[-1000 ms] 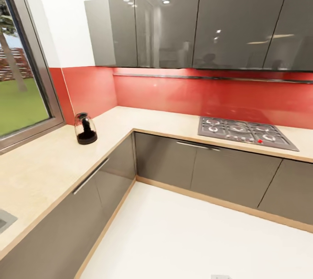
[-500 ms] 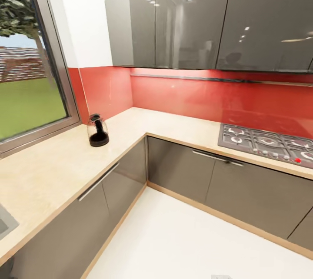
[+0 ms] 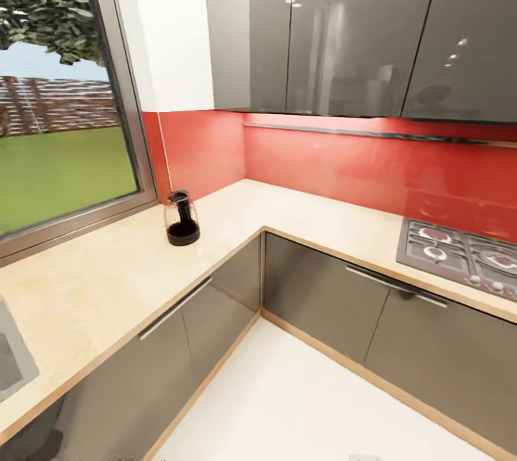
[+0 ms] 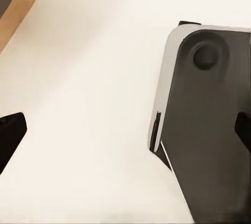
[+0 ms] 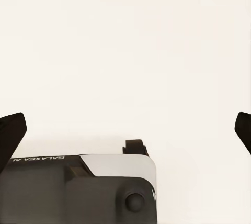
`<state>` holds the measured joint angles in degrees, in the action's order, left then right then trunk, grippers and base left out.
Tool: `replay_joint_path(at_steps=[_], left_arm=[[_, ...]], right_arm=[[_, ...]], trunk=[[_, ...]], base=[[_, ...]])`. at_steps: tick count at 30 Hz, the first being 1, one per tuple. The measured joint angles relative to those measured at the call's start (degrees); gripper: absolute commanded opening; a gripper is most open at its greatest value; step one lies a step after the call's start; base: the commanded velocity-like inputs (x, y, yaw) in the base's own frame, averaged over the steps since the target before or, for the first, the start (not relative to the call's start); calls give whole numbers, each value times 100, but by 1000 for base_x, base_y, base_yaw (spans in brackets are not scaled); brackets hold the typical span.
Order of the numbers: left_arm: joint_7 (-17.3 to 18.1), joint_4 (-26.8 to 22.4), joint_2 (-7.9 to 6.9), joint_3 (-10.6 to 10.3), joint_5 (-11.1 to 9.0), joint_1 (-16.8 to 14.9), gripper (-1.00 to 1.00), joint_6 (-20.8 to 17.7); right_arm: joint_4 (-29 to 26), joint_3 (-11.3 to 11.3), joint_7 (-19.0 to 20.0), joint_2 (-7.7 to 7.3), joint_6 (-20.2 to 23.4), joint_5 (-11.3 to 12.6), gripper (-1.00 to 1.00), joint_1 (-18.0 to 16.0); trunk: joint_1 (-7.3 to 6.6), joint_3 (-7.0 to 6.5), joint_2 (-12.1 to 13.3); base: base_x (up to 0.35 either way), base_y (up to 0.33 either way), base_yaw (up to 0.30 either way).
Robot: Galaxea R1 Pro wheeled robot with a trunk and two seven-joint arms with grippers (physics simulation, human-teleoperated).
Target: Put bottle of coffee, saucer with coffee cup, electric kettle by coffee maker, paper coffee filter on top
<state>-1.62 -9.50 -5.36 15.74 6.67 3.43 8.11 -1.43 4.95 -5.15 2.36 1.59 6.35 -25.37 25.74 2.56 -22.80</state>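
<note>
Left gripper (image 4: pixel 125 132) aimed down at pale floor (image 4: pixel 83 77), fingertips spread wide at opposite frame edges, nothing between. Right gripper (image 5: pixel 125 130) same pose, also floor-facing, fingers wide apart, empty. Dark robot base (image 4: pixel 209 130) under the left wrist camera, also seen (image 5: pixel 83 190) in right wrist view with mirrored "GALAXEA" lettering, rest unreadable.

One electric kettle (image 3: pixel 182 217), upright on countertop (image 3: pixel 93 281) near the inner corner, just below the window (image 3: pixel 64 123). One gas hob (image 3: pixel 463 256) at far right of the counter. One sink corner (image 3: pixel 11 364) at left edge. Three glossy upper cabinet doors (image 3: pixel 345 30) over red backsplash (image 3: pixel 323 166).
</note>
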Motion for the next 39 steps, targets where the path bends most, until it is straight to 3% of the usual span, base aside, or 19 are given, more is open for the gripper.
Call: replay_joint_path(at_steps=[10,15,19,22,31,39], left_arm=[[-4,596,-16,-18,11,26,100,-5],[-70,620,-42,-18,11,26,100,-19],[-556,622,-17,-23,10,27,100,-21],[-679,622,-6,-25,11,28,100,-21],[-738,631,12,-26,5,28,100,-14],[-739,623,17,-12,-7,25,100,-4]], right_arm=[[0,8,21,6,0,0,100,0],[0,9,34,6,7,0,100,0],[0,9,41,8,8,0,100,0],[0,9,43,9,9,0,100,0],[9,12,53,17,16,-5,100,0],[9,17,53,18,11,-9,100,0]], trunk=[[0,0,0],[1,0,0],[1,0,0],[1,0,0],[1,0,0],[1,0,0]], base=[[5,-1,277],[0,0,277],[0,0,278],[0,0,278],[0,0,277],[0,0,53]])
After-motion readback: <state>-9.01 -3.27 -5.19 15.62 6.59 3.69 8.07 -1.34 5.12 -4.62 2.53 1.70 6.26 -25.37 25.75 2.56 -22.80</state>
